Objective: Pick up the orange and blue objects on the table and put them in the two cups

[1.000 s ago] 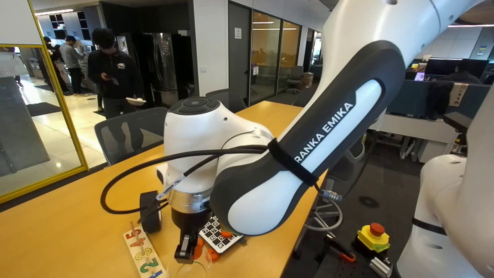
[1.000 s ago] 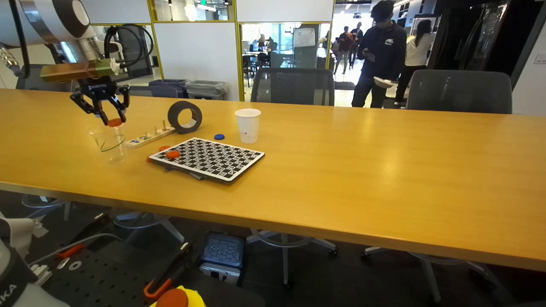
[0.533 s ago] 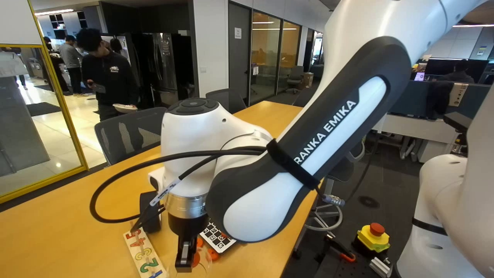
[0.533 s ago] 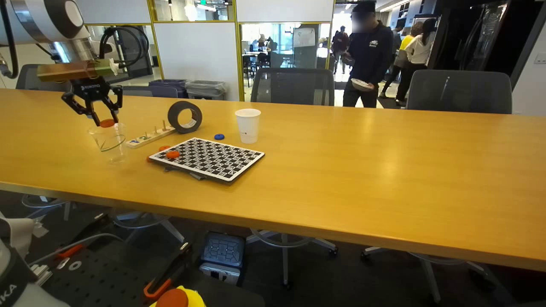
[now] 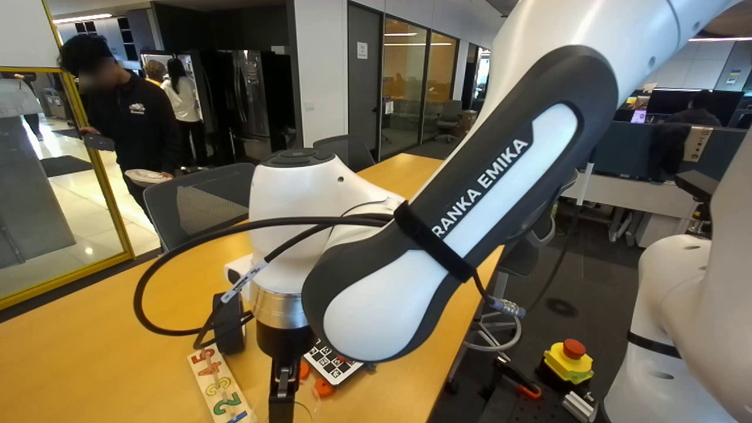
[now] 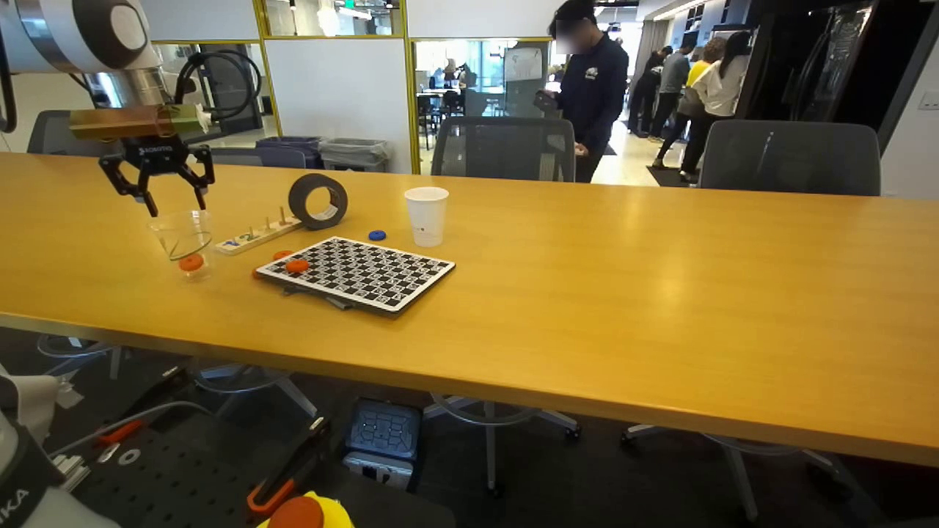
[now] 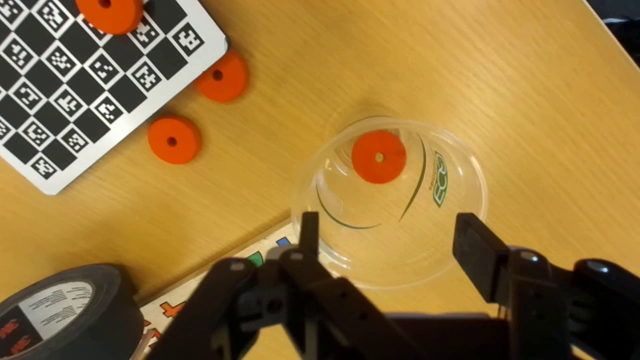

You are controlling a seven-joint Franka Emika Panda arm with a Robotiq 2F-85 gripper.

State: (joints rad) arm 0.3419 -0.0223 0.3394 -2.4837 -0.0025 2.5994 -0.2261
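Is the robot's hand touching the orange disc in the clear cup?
Apart. In an exterior view, the orange disc is low inside the clear cup, with a plain gap up to the open hand.

The arm [image 5: 405, 264] is glossy white, faced with a dark grey panel [image 5: 564, 76] around a white inset [image 5: 376, 314], the white letters "RANKA EMIKA" readable. A black strap [image 5: 435, 242] wraps it, near a metal cable connector [image 5: 506, 306]. Of the black cables [image 5: 352, 220], one bears a printed white label [image 5: 244, 282]. The wrist has a dark round cap [image 5: 296, 157] and a silver collar [image 5: 281, 308]; an exterior view shows an olive-and-brown block [image 6: 136, 122] above the black, jointed gripper [image 6: 177, 208], marked with small white lettering.
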